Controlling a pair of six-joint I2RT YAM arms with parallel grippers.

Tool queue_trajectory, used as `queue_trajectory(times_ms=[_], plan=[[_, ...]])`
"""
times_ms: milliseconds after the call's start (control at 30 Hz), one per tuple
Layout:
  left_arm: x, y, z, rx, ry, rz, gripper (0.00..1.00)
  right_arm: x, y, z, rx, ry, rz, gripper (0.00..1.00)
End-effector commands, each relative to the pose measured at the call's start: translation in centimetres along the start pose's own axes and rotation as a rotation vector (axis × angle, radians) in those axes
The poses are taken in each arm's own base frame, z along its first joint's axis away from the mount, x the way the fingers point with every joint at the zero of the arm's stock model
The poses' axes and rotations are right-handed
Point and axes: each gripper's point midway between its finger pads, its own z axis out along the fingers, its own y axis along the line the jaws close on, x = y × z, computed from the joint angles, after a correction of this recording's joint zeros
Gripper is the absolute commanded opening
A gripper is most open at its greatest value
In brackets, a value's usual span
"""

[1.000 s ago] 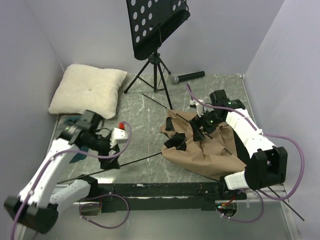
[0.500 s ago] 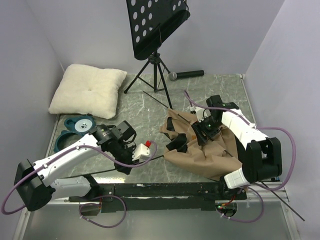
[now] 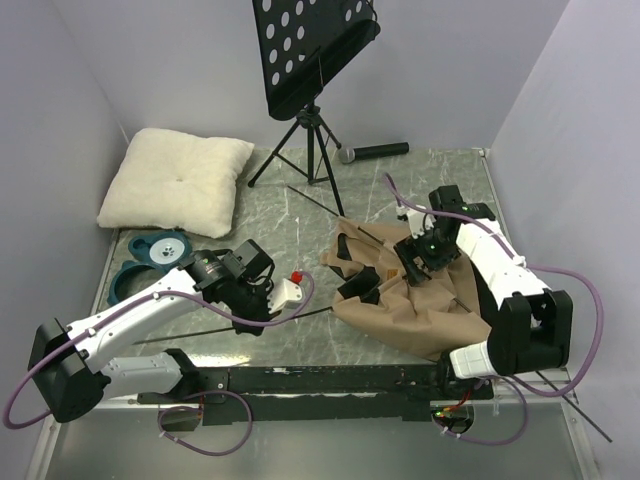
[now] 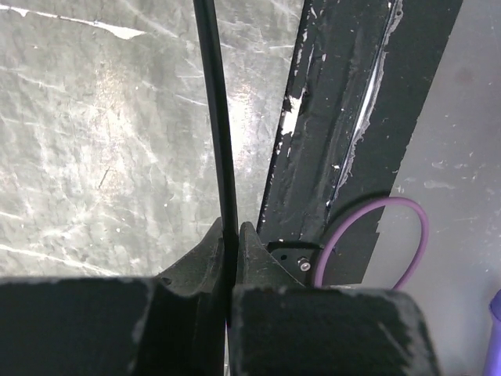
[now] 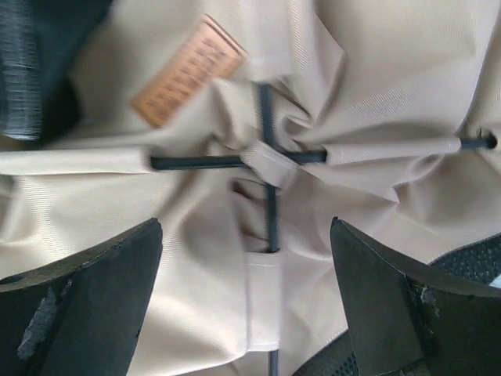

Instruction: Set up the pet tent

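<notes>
Top external view gives me the pet tent [image 3: 420, 305] lying collapsed as a tan heap on the right side of the marble table [image 3: 290, 225], close to the right arm's base. My left gripper [image 4: 229, 235] is clenched on a thin black pole [image 4: 215, 117] that runs across the tabletop toward the tent. My right gripper [image 5: 246, 266] hangs spread wide over the fabric, where two sleeved rods [image 5: 270, 204] cross near the label patch [image 5: 188, 82]

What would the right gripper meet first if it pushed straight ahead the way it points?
Probably the pet tent: the right gripper, open, faces tan fabric where two black poles cross. How far off is unclear.
</notes>
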Motion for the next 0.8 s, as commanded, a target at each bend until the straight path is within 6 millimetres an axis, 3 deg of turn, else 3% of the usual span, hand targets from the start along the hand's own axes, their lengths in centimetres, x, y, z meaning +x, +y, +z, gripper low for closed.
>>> queue_trajectory(times_ms=[0, 133, 233, 367, 467, 600, 767], plan=[[-0.3, 0.3, 0.0, -0.030, -0.015, -0.004, 0.01, 2.5, -1.1, 1.2, 0.034, 0.095, 0.013, 0.94], [-0.6, 0.8, -0.1, -0.059, -0.023, -0.019, 0.01, 2.8, -0.4, 2.3, -0.024, 0.116, 0.027, 0.90], [-1.1, 1.6, -0.3, -0.110, -0.046, -0.041, 0.01, 2.4, 1.7, 2.6, -0.164, 0.137, 0.049, 0.55], [-2.8, 3.6, -1.2, -0.230, -0.121, -0.056, 0.01, -2.1, 3.1, -0.1, -0.223, -0.051, 0.004, 0.03], [-5.1, 5.5, -2.4, -0.340, -0.216, -0.082, 0.01, -5.4, 3.0, -2.5, -0.183, -0.164, -0.069, 0.00], [-9.8, 5.4, -4.4, -0.339, -0.423, -0.097, 0.01, -8.7, 2.9, -5.5, -0.133, -0.296, -0.147, 0.00], [-14.1, 7.9, -3.8, -0.363, -0.495, -0.129, 0.01, -10.4, 0.9, -5.7, -0.044, -0.298, -0.190, 0.00]])
